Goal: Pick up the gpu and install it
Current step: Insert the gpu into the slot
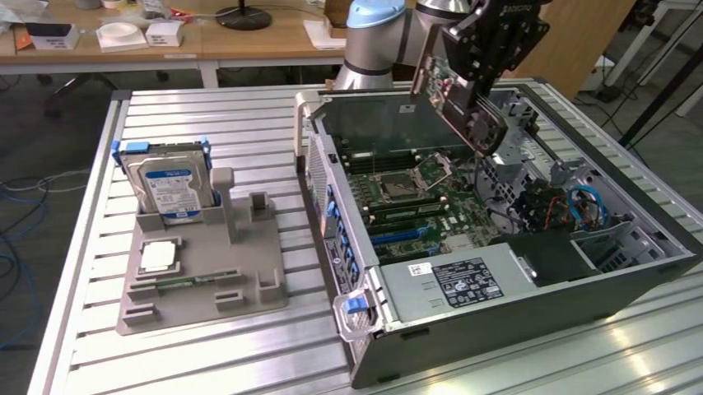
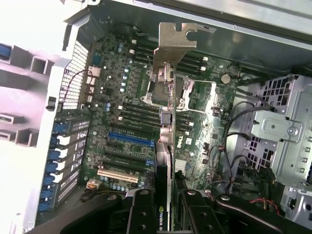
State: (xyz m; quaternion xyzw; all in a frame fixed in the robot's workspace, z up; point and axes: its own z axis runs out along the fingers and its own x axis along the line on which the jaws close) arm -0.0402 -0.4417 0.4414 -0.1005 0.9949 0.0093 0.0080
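My gripper hangs over the open computer case, shut on the gpu. The card is held on edge and tilted, its circuit-board face toward the exterior view's left, and its lower end hovers above the motherboard without touching it. In the wrist view the gpu is seen edge-on between my two black fingers, with its silver end bracket at the far end. Below it lie the expansion slots, among them a blue slot.
A grey fixture on the slatted table at the exterior view's left holds an upright silver hard drive, a processor chip and a narrow green memory stick. Inside the case sit a power supply and drive cages with cables.
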